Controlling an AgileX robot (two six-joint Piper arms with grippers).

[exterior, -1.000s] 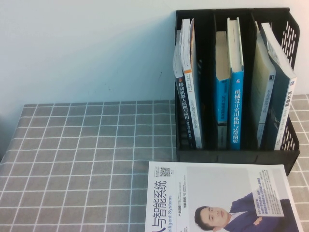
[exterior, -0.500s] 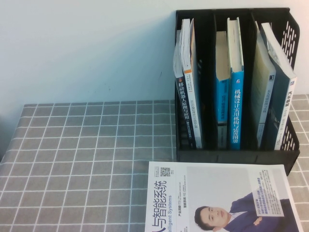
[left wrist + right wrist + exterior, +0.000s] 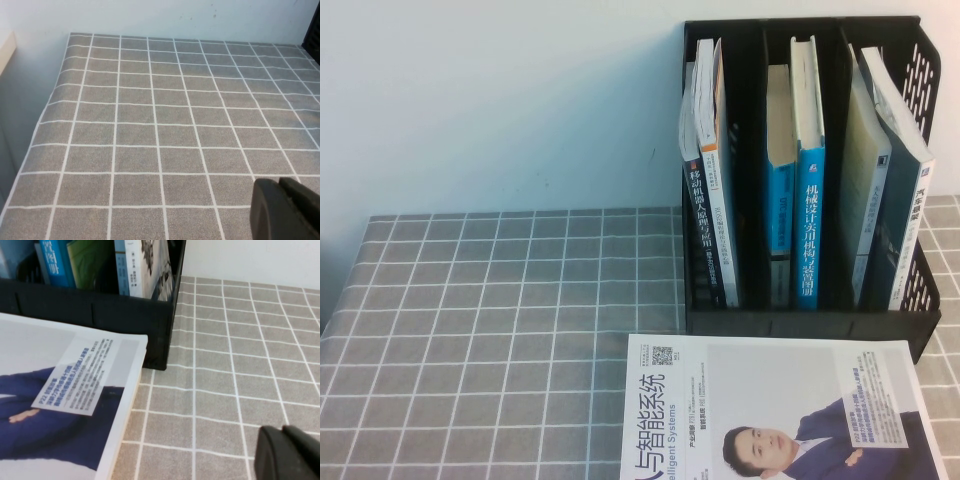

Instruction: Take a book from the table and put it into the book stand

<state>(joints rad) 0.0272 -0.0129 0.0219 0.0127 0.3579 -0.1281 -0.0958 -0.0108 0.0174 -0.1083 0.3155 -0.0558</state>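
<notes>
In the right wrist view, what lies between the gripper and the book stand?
Only bare table separates the right gripper from the book stand; the white magazine lies off to one side. The left gripper hangs over cloth elsewhere.

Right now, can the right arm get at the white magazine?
Probably yes. The right gripper hovers over bare table beside the white magazine, which lies flat before the book stand; nothing lies between. The left gripper is far off.

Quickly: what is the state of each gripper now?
Left gripper: over bare table, holding nothing; shut.
Right gripper: over the table beside the magazine, holding nothing; shut.
</notes>
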